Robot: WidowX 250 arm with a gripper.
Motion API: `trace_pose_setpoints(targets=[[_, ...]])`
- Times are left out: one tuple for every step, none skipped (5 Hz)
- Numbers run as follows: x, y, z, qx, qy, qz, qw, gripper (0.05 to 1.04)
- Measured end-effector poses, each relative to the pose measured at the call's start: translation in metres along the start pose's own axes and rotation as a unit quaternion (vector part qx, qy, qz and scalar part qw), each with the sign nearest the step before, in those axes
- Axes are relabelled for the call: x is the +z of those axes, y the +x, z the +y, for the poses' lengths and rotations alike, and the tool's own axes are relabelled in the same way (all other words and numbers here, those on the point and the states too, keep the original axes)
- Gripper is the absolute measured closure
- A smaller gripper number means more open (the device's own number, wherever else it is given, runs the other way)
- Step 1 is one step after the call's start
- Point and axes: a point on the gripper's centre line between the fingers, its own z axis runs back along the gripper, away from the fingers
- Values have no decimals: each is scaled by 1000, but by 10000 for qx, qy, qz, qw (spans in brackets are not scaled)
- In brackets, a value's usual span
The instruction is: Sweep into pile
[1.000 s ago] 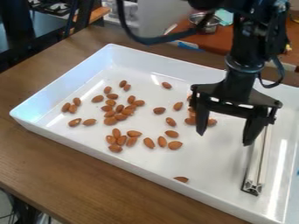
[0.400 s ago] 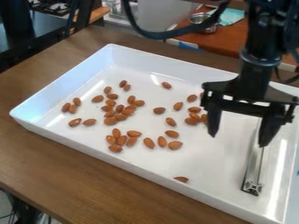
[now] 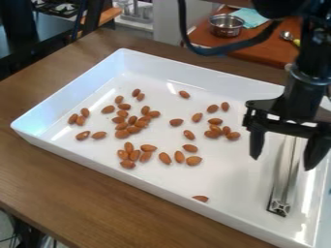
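Nuts [image 3: 123, 134] lie loose across the tray's [image 3: 116, 172] left and middle; a hurried sweep could scatter them. The stray nut [image 3: 201, 198] at its near side might be missed. At right, the gripper's [image 3: 283, 162] jaws are spread above the bar [image 3: 280, 205]; an off-centre grip (it's slim) could twist it.

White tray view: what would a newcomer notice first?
Probably the almonds, scattered in loose clusters over the left and middle of the big white tray, bright brown against it. Next, the black pincer, hanging open over the tray's right side. Below it, a long, narrow metal-edged tool lies along the tray floor on that side.
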Motion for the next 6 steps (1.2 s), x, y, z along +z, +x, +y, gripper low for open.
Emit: trace_pose_setpoints(targets=[[-13,2,-1,53,158,35,9999,134],[-15,4,-3,-3,114,-75,9999,419],[-23,0,5,-102,231,-37,9997,688],[-24,4,19,-84,244,-79,9996,702],[-26,10,41,-152,264,-74,9995,703],[-27,21,69,-200,297,-140,9993,702]])
